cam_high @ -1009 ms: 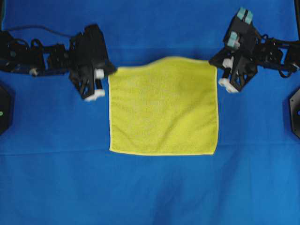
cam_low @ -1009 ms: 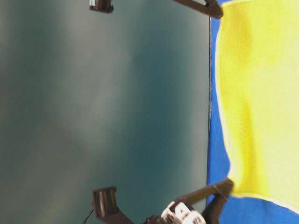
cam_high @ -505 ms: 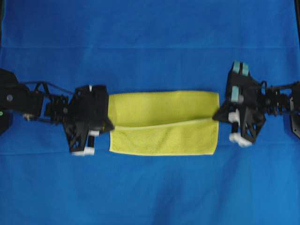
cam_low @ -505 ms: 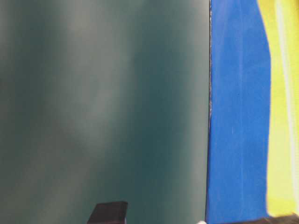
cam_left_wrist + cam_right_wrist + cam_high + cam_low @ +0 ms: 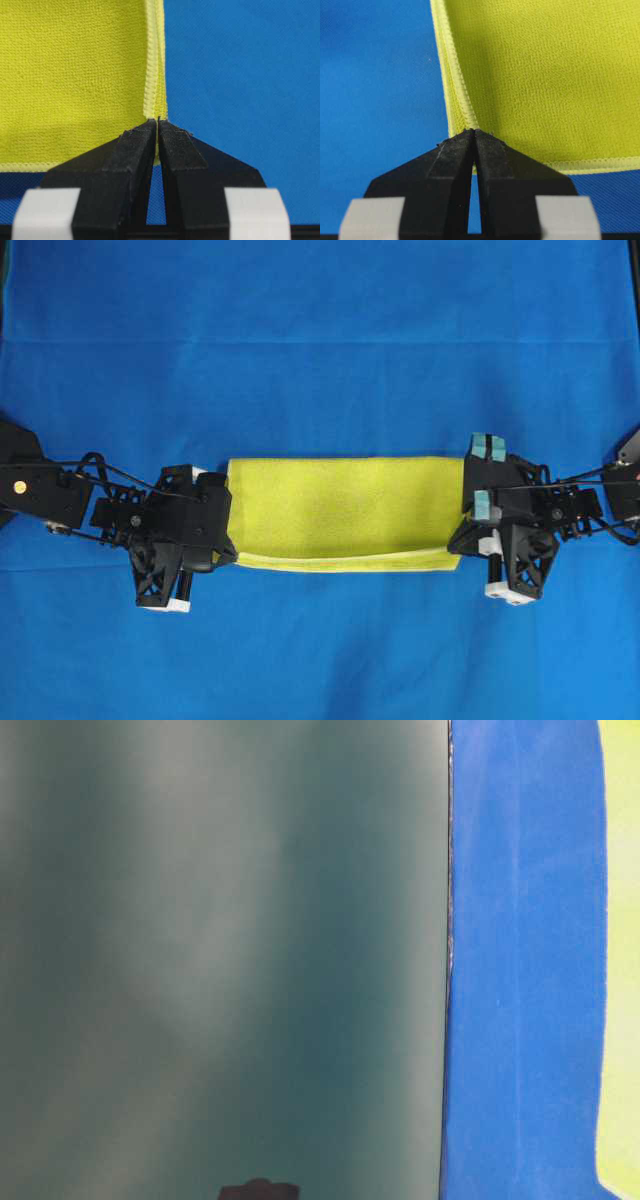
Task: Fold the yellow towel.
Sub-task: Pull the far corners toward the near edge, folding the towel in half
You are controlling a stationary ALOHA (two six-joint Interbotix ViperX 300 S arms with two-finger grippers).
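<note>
Towel [image 5: 340,510] was a flat open square w/ its far edge up near 12 o'clock; now folded in half into a wide strip, top layer's hem lying just short of the near hem at 6. L gripper [image 5: 222,552] went from the towel's far-left corner toward 6, now at the strip's near-left corner. R gripper [image 5: 458,540] did likewise from the far-right corner to the near-right. In table-level view the towel [image 5: 622,950] shrank to a thin band at 3; arms gone from it but for a dark bit at the bottom edge.
</note>
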